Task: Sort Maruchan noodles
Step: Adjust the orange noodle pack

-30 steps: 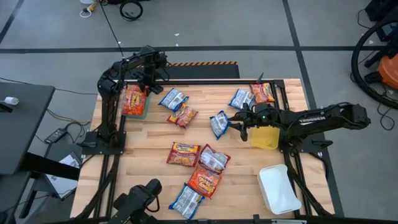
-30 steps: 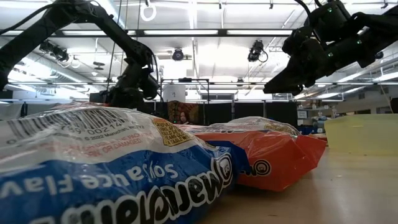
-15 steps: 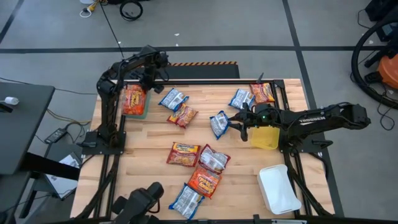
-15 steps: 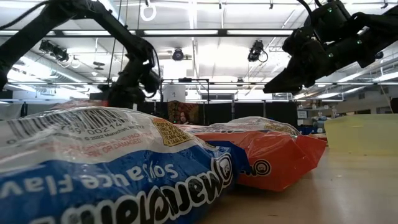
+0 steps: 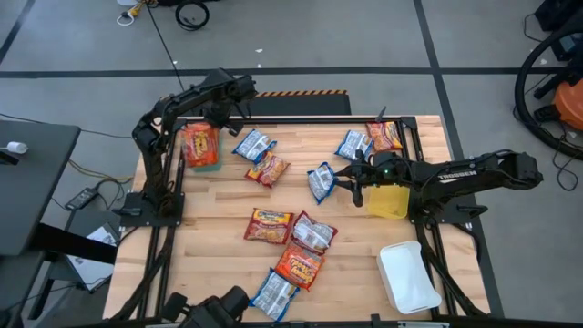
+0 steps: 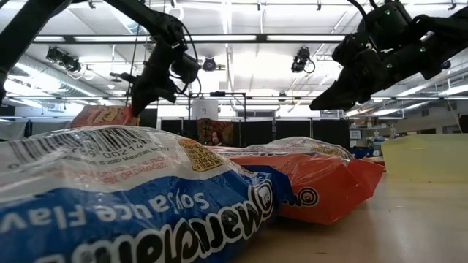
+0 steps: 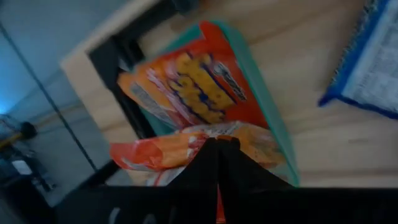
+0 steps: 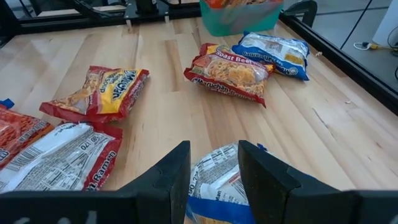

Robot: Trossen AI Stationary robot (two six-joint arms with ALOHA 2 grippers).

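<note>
Orange packet [image 7: 163, 153] half-hidden behind closed left tool [image 7: 217, 163].

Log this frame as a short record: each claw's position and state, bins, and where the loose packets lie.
left claw: above the teal bin at the table's far left corner, shut on an orange packet
right claw: open, raised and pointing toward a blue-and-white packet at mid-table
teal bin contents: orange packets
yellow bin: beside the right arm, contents not discernible
white bin: near right corner
loose packets: scattered over the wooden table, orange and blue-and-white mixed
</note>
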